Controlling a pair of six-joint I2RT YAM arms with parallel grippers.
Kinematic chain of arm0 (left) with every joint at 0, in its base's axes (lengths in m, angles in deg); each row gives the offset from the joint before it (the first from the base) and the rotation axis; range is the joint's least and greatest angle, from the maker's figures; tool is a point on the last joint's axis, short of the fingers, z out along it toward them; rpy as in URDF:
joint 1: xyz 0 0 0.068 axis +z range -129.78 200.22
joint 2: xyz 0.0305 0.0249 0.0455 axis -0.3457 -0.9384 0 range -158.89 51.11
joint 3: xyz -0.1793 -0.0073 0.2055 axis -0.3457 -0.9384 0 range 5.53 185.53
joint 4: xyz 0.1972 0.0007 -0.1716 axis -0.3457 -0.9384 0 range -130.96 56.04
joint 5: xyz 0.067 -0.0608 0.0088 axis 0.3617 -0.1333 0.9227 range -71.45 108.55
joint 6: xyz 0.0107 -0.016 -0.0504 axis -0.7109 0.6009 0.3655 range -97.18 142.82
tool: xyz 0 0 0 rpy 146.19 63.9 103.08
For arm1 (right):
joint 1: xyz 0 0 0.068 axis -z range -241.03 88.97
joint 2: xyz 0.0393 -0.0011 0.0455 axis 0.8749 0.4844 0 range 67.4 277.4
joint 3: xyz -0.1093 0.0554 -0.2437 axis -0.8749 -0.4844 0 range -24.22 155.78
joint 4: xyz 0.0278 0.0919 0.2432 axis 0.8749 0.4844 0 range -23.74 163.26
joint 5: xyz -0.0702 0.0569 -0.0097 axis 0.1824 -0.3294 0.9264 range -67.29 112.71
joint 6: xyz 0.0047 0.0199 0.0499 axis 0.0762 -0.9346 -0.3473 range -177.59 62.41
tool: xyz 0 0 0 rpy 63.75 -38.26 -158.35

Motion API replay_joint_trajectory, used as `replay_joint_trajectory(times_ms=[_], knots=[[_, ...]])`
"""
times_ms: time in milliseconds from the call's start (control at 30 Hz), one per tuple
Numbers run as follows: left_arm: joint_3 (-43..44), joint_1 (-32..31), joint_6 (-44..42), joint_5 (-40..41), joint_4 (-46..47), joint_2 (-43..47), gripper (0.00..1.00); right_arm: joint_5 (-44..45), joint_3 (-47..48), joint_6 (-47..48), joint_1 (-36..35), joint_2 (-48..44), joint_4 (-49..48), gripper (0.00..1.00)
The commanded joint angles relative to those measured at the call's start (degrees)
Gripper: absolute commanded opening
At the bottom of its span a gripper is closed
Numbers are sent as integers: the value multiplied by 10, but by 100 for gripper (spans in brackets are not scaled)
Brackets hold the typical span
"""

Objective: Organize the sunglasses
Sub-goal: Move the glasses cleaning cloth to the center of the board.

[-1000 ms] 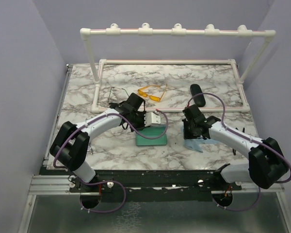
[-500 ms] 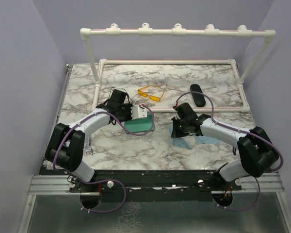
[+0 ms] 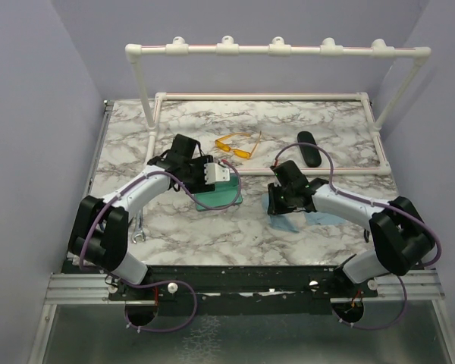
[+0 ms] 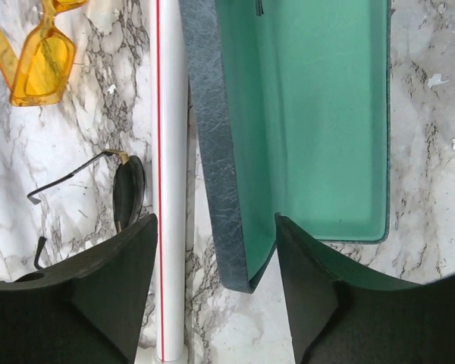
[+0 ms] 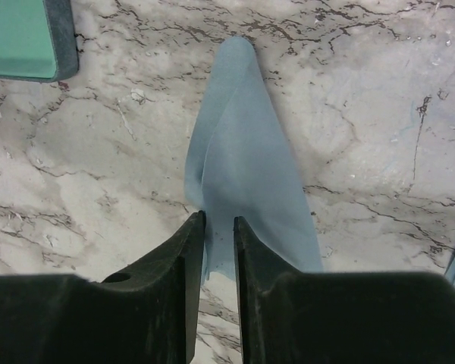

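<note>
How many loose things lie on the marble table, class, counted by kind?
Sunglasses: 2 (yellow-orange pair, dark wire pair)
Cases: 2 (open green-lined case, black oval case)
Cloths: 2 (pale blue cloths)
Other: 1 (silver metal thing at the left)
Total: at least 7

The left jaws spread wide, and the green-lined case now lies farther left. The right jaws part slightly over the blue cloth.

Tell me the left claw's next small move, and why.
Probably shift the left claw sideways over the white pipe to the dark wire sunglasses: its jaws stand open, the case lies open with bare green lining, and that pair lies nearest.
</note>
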Motion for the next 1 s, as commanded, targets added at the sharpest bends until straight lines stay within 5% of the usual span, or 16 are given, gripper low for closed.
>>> replay_joint_trajectory(times_ms=[0,333,800,967], knots=[[30,0,6,-34,-45,26,66,25,0,8,-1,1,12,27],[41,-1,22,-50,-57,34,68,-54,-37,7,-2,-30,-8,33],[41,-7,24,-58,-70,40,69,-56,-50,-1,-1,-55,-10,33],[51,-11,26,-62,-80,42,69,-33,-37,5,-1,-51,-6,41]])
